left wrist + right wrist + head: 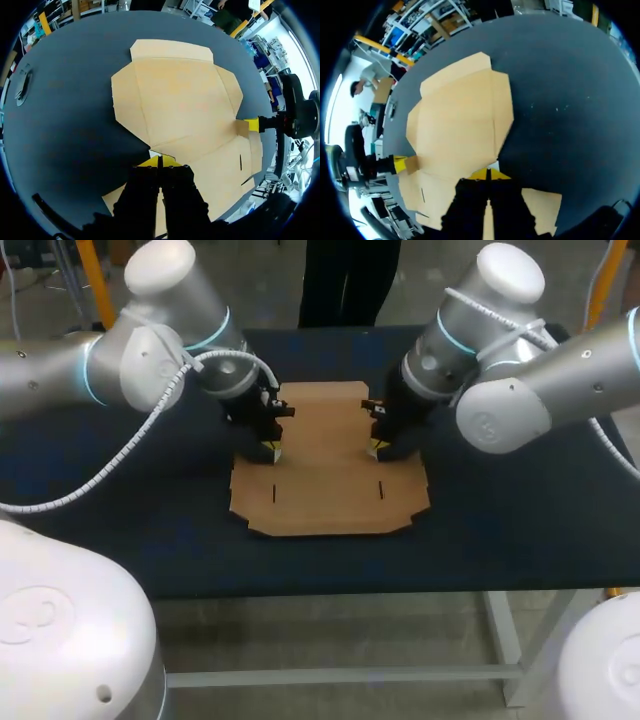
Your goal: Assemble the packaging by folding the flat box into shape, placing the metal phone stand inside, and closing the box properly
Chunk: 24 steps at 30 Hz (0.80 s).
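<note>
Flat brown cardboard box blank [325, 465] lies unfolded at the middle of the dark blue table [500, 550], panels flush to the surface, two short slits near its front edge. Left gripper [268, 450] stands at the blank's left edge, right gripper [378, 448] at its right edge, both with yellow tips pressed together. A small side tab [242, 128] stands raised against the right tip, another [412, 163] against the left; whether either is pinched cannot be told.
</note>
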Each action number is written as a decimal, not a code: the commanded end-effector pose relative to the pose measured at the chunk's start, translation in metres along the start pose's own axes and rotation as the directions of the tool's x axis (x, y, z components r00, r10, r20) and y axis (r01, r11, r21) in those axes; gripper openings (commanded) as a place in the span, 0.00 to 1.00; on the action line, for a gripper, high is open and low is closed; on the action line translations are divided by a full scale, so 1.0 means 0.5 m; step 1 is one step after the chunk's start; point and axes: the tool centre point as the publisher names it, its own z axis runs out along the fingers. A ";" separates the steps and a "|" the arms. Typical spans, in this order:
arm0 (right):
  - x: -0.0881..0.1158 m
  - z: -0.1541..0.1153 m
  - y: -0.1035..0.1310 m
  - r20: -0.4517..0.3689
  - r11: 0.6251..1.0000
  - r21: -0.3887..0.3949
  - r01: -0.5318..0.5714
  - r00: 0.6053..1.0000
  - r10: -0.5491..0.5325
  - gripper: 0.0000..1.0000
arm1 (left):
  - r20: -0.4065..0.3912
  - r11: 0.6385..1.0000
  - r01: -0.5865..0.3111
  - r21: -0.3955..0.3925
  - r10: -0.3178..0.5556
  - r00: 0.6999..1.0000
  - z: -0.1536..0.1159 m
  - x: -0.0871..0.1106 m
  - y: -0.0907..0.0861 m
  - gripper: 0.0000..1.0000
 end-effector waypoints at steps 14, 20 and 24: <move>-0.062 -0.080 0.013 -0.108 0.992 0.127 -0.010 0.994 0.024 0.00 | -0.008 0.997 0.071 -0.024 -0.071 0.997 -0.081 -0.029 0.012 0.00; -0.084 -0.097 0.006 -0.123 0.989 0.145 -0.023 0.992 0.041 0.00 | -0.013 0.996 0.090 -0.030 -0.090 0.996 -0.099 -0.032 0.023 0.00; -0.098 -0.111 -0.001 -0.132 0.989 0.148 -0.024 0.990 0.044 0.00 | -0.023 0.994 0.109 -0.017 -0.110 0.994 -0.112 -0.036 0.037 0.00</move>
